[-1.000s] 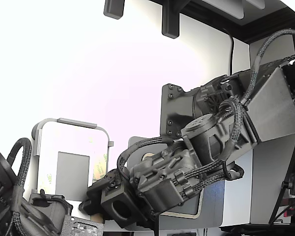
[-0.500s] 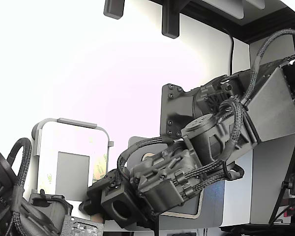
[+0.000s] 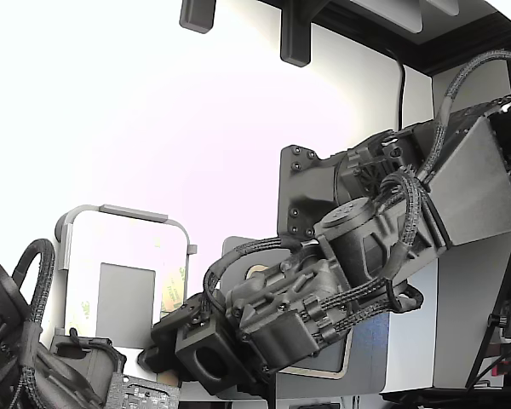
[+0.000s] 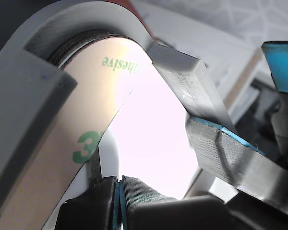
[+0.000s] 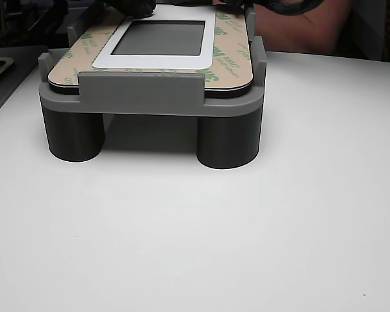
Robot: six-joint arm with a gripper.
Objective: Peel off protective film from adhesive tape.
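The protective film (image 5: 231, 52) is a tan band with green print, lying flat around a white frame and dark panel on a grey fixture (image 5: 140, 88). In the wrist view the film (image 4: 62, 143) fills the picture close up, set inside the fixture's wall (image 4: 19, 105). My gripper (image 4: 120, 196) is at the band's inner edge, its dark fingertips pressed together with only a thin blue seam between them, and a pale flap of film runs down into them. In the exterior view the gripper (image 3: 166, 341) reaches the fixture's corner beside the film (image 3: 172, 285). The adhesive tape is hidden under the film.
The fixture stands on two round legs on a white table (image 5: 195, 247). A second dark arm with braided cables (image 3: 25, 341) sits at the exterior view's lower left. A person's forearm (image 5: 299, 26) rests behind the fixture. A blue-padded part (image 4: 283, 67) shows in the wrist view.
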